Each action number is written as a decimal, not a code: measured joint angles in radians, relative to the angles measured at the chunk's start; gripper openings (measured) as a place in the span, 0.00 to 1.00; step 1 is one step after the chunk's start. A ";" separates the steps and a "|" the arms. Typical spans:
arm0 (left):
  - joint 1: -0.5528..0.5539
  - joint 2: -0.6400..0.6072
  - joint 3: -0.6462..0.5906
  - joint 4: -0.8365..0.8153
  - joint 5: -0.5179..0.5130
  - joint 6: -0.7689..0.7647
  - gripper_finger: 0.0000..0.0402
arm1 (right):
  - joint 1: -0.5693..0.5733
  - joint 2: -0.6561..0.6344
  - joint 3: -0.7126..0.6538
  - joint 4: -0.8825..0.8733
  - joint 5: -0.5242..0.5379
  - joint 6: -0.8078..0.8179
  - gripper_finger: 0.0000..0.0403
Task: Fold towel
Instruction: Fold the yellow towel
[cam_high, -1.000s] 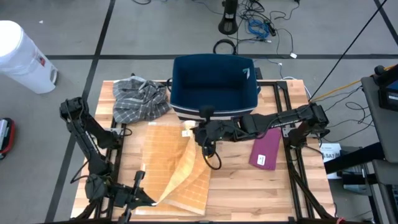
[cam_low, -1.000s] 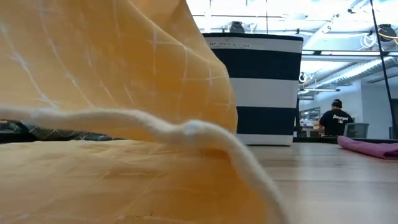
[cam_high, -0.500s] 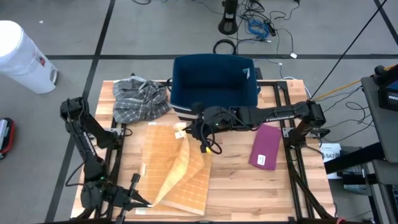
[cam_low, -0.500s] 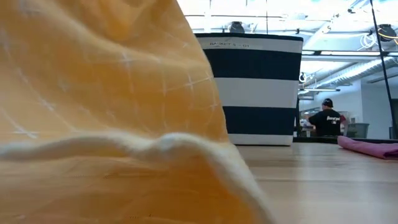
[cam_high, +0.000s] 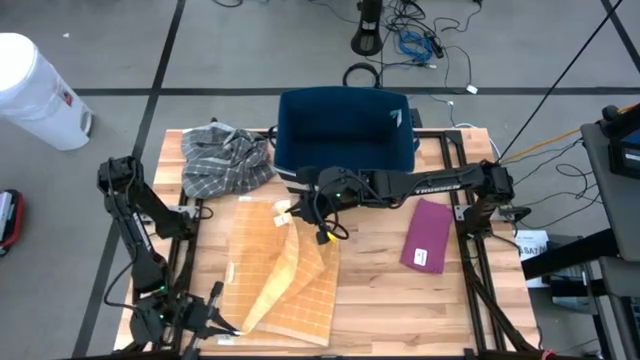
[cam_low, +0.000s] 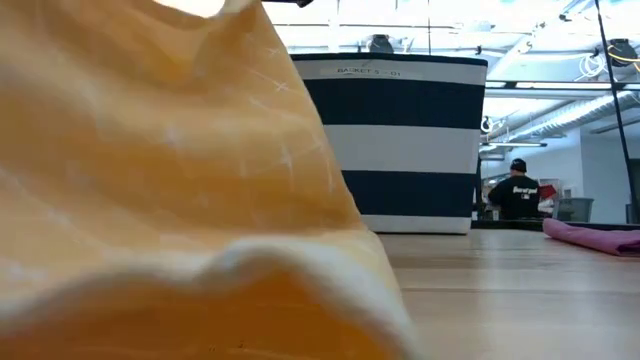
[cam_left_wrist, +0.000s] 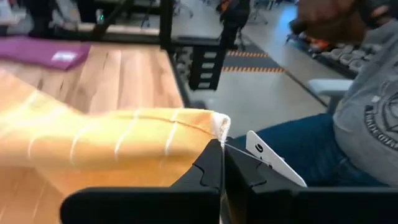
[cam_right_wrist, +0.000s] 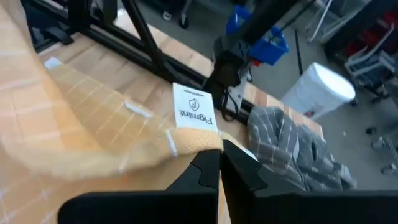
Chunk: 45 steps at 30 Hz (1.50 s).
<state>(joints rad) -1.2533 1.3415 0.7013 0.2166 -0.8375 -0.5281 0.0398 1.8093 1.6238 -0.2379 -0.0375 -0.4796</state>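
Observation:
An orange towel with a pale grid (cam_high: 285, 275) lies partly flat on the wooden table (cam_high: 380, 300). One side of it is raised in a slanting fold. My left gripper (cam_high: 218, 318) is at the table's near left corner, shut on one towel corner. My right gripper (cam_high: 296, 210) is in front of the basket, over the towel's far end, shut on another corner that bears a white label (cam_right_wrist: 196, 109). In the low view the raised towel (cam_low: 150, 180) fills the left of the picture and both grippers are hidden. My left gripper pinches the towel's near corner (cam_left_wrist: 210, 127), beside its small white tag, between its two fingers. The fingers come nearly level from the table's left. The corner is lifted clear and the cloth runs away from it in a sagging fold. My right gripper pinches the towel's hemmed corner (cam_right_wrist: 198, 142) just under the white label, between its two fingers. The fingers come from the table's right, slanting slightly down. The corner is lifted clear, and the cloth hangs slack from it down to the part on the table.
A navy striped basket (cam_high: 345, 140) stands at the far middle, with a grey plaid cloth (cam_high: 225, 160) to its left. A folded purple cloth (cam_high: 428, 238) lies at the right. A white bin (cam_high: 35, 90) stands off the table. A person (cam_left_wrist: 367, 118) sits close by the table's near edge.
My right gripper has carried its labelled corner toward the table's left edge, over the towel's far end. The raised fold has narrowed and drawn leftward with it. My left gripper has sunk a little at the near left corner and rolled, still shut on its corner.

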 joint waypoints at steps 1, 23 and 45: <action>-0.002 0.000 0.000 -0.023 0.001 -0.031 0.04 | 0.000 0.004 0.000 0.004 -0.009 -0.004 0.01; -0.009 0.000 0.000 -0.075 -0.010 -0.118 0.52 | 0.008 0.012 0.000 -0.039 0.173 -0.010 0.69; 0.272 0.010 0.000 -0.066 0.252 0.003 0.53 | 0.327 0.076 0.000 -0.413 -0.077 0.390 0.57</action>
<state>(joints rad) -0.9815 1.3512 0.7013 0.1507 -0.5857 -0.5254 0.3671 1.8853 1.6238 -0.6506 -0.1146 -0.0899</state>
